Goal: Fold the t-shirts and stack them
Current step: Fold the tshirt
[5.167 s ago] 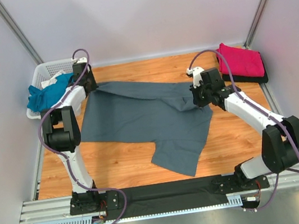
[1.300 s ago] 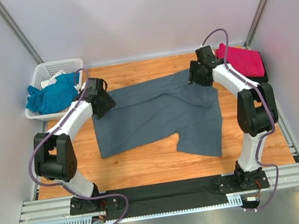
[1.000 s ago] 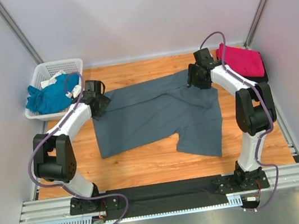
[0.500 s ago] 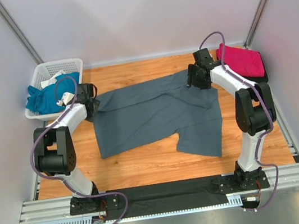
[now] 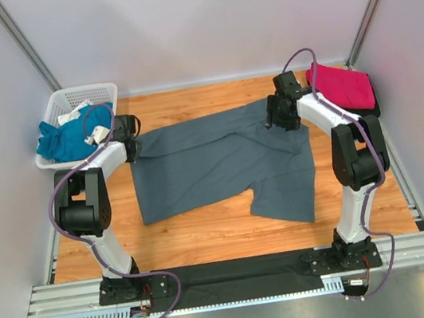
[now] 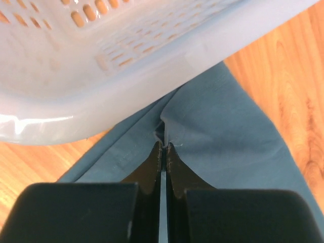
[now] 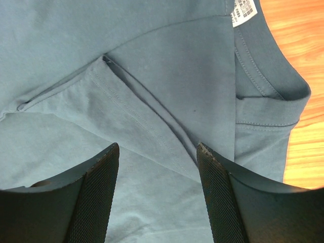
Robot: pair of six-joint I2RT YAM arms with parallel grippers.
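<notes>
Now the left gripper (image 5: 130, 142) sits right against the white basket (image 5: 76, 93), at the corner that faces the table's middle. A second ago it hung further out from the basket, over the dark grey t-shirt (image 5: 221, 165), with its jaws apart. They have since snapped together: in the left wrist view the two black fingers (image 6: 152, 164) meet on a small raised ridge of grey cloth, directly under the basket's wall (image 6: 101, 76). That corner of the shirt reaches no closer to the basket than it did before. The rest of the grey shirt lies spread on the wooden table (image 5: 207, 228) much as it was, running away from the basket, with one part hanging down towards the arm bases.

The right gripper (image 5: 279, 113) has barely shifted. It stands at the shirt's end farthest from the basket, its jaws wide apart above the cloth and holding nothing. Its own camera shows folds of grey fabric between the padded fingers (image 7: 98, 197), with the ribbed collar (image 7: 271, 71) and a white label (image 7: 243, 12) just beyond.

The teal t-shirt (image 5: 67, 137) lies bunched inside the basket, spilling over its rim. The pink t-shirt (image 5: 342, 86) rests folded at the far side of the table from the basket, unchanged
</notes>
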